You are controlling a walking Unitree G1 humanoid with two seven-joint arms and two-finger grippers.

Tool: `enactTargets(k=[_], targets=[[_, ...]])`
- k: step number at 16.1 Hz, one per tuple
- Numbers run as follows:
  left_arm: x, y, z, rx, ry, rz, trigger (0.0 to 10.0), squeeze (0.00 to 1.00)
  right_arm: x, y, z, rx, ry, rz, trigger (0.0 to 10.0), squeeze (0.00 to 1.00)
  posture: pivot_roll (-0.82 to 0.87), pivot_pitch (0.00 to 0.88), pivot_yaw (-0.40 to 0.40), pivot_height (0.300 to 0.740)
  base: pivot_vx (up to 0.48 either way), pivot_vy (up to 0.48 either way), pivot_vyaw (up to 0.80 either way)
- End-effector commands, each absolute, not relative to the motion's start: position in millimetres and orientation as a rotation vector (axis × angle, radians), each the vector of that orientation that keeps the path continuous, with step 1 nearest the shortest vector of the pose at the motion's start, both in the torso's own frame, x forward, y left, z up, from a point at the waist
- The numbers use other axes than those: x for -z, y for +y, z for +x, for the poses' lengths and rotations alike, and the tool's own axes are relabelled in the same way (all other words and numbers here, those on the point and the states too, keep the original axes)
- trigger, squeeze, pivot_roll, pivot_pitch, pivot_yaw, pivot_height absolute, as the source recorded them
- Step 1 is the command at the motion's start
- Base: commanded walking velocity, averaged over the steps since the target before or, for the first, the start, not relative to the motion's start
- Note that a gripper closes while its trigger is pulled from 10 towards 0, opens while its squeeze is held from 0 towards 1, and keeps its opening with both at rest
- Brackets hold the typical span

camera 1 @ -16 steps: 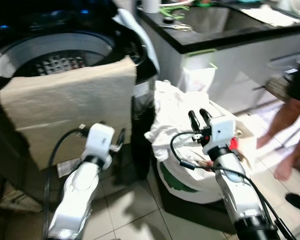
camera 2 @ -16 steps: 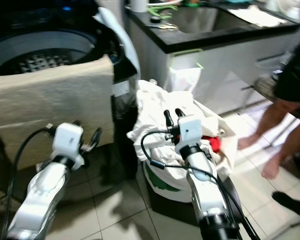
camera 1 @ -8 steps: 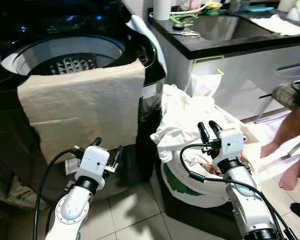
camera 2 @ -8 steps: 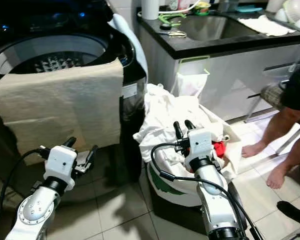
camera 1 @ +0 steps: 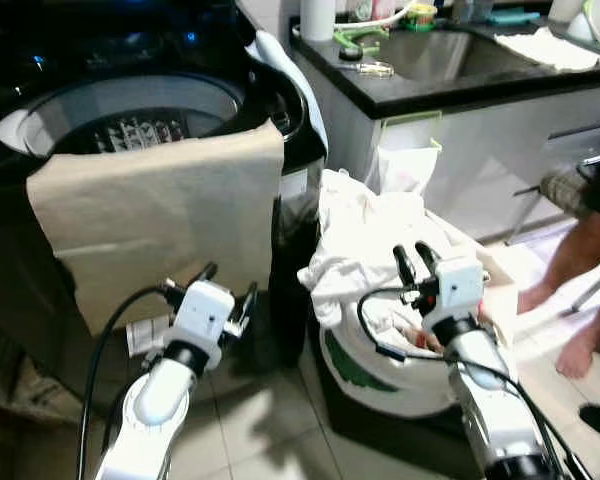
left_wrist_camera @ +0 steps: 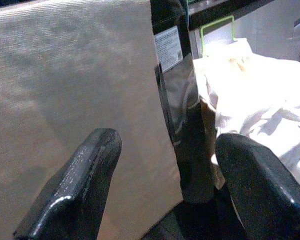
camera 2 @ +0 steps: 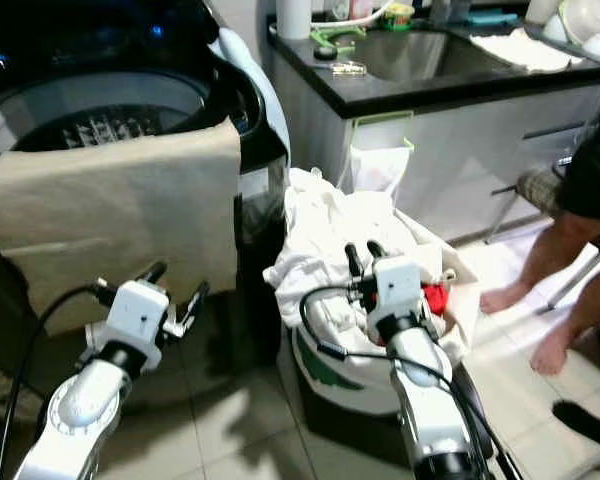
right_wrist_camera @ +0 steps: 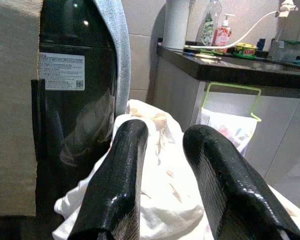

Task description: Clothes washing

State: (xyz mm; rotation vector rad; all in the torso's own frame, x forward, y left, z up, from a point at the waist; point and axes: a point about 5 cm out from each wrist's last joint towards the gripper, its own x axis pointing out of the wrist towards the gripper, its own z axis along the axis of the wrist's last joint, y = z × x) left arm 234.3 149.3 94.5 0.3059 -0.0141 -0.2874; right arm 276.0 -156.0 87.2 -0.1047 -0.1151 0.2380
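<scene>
Laundry corner, washer (camera 1: 130, 110); basket (camera 1: 380, 370), both grippers empty

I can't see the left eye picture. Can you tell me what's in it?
A robot's right gripper hangs over a laundry basket heaped with white clothes, beside a black top-loading washing machine. A beige towel drapes over the washer's front, with the left gripper open before it. A person's bare legs stand at the right.

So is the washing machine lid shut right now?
No, the washing machine is open, its drum showing, with a beige towel draped over its front rim.
</scene>
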Motion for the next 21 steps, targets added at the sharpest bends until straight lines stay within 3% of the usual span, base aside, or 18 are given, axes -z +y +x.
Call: enactTargets(k=[1, 4, 8, 17, 21], targets=[[-97.8, 146.8, 236.5, 0.302, -0.031, 0.304, 10.0, 0.00, -93.1, -155.5, 280.1, -0.242, -0.143, -0.113, 10.0, 0.00, 0.05, 0.000, 0.023, 0.740, 0.439, 0.000, 0.00], [-97.3, 149.0, 236.0, 0.277, -0.028, 0.274, 10.0, 0.00, -92.9, -154.1, 281.7, -0.251, -0.139, -0.120, 10.0, 0.00, 0.06, 0.000, 0.019, 0.740, 0.426, 0.086, 0.00], [-95.2, 150.0, 236.9, 0.250, -0.015, 0.273, 10.0, 0.00, -91.6, -153.7, 283.6, -0.264, -0.127, -0.145, 10.0, 0.00, 0.06, 0.000, 0.014, 0.740, 0.000, 0.000, -0.60], [-87.0, 158.2, 245.4, 0.229, 0.042, 0.315, 10.0, 0.00, -95.7, -151.0, 287.5, -0.265, -0.150, -0.137, 10.0, 0.00, 0.05, 0.000, 0.009, 0.740, 0.000, 0.000, 0.00], [-85.4, 150.6, 245.9, 0.251, 0.045, 0.329, 10.0, 0.00, -91.0, -150.7, 290.5, -0.261, -0.104, -0.139, 10.0, 0.00, 0.05, 0.000, 0.009, 0.740, 0.000, 0.000, -0.55]])
